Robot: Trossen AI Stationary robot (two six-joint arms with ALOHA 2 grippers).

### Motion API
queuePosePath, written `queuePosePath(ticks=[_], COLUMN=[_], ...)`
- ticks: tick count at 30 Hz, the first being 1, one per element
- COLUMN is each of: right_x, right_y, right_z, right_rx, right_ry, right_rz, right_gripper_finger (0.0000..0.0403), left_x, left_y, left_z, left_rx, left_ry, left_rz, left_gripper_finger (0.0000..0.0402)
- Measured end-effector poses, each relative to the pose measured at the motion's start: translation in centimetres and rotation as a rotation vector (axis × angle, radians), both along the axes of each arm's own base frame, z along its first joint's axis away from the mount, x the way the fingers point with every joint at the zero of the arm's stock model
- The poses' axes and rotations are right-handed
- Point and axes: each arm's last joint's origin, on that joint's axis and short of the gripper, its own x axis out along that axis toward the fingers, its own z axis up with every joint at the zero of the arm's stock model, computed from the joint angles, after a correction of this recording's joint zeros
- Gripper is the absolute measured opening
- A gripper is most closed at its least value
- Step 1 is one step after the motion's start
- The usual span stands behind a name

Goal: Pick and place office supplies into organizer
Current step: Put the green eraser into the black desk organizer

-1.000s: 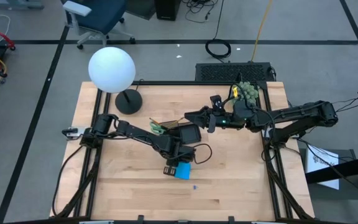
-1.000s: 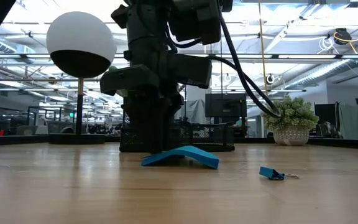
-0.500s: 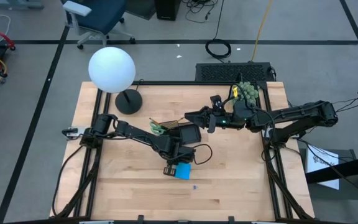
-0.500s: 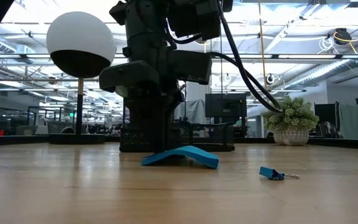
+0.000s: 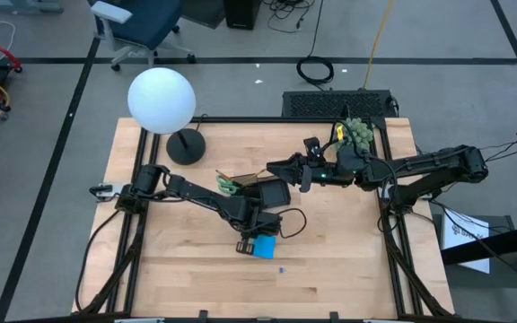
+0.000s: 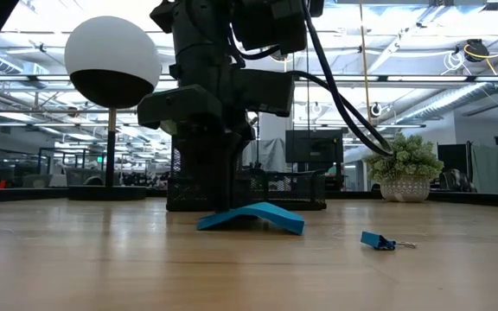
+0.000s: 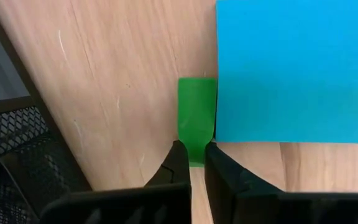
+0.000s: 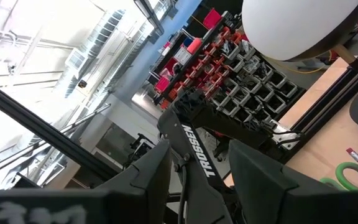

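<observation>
We have our left gripper (image 7: 191, 163) pinched shut on the little green piece (image 7: 196, 118) beside the blue note pad (image 7: 294, 68), and next we open it near the same spot.

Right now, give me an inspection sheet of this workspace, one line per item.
Surface: wooden table, mostly bare at its near side.
Job's things: black organizer mid-table; scissors and a pencil beside it; blue note pad arched on the wood with a small green piece at its edge; blue binder clip lying apart.
Clutter: globe lamp on a round black base; potted plant at the far right corner.
Grippers: left pincer shut on the green piece; right pincer raised over the organizer, nothing between its fingers.
Cables: black cable looping off the left wrist.
Surroundings: office chair, floor cables, shelving.
</observation>
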Motion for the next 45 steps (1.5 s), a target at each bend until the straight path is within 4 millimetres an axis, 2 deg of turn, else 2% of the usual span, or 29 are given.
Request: queuePosePath(ticks=[8,29,36,40,45], right_x=[0.0,0.0,0.0,0.0,0.0], right_y=[0.0,-0.1,-0.1,-0.1,-0.1], right_z=[0.0,0.0,0.0,0.0,0.0], right_rx=[-0.001,-0.003,-0.003,-0.004,-0.008], right_ry=[0.0,0.0,0.0,0.001,0.001], right_rz=[-0.001,-0.003,-0.003,-0.003,-0.004], right_gripper_finger=[0.0151,0.0151,0.0151,0.0151,0.0151], left_x=[-0.2,-1.1,-1.3,-1.2,-1.2], left_y=[0.2,-1.2,-1.3,-1.5,-1.4], left_z=[1.2,1.7,1.6,1.7,1.7], left_rx=[0.025,0.031,-0.02,-0.062,-0.047], left_ry=[-0.032,0.007,0.034,0.031,0.033], left_rz=[0.013,0.012,0.02,-0.004,-0.016], left_gripper_finger=[0.0008,0.0003,0.0009,0.0028,0.0082])
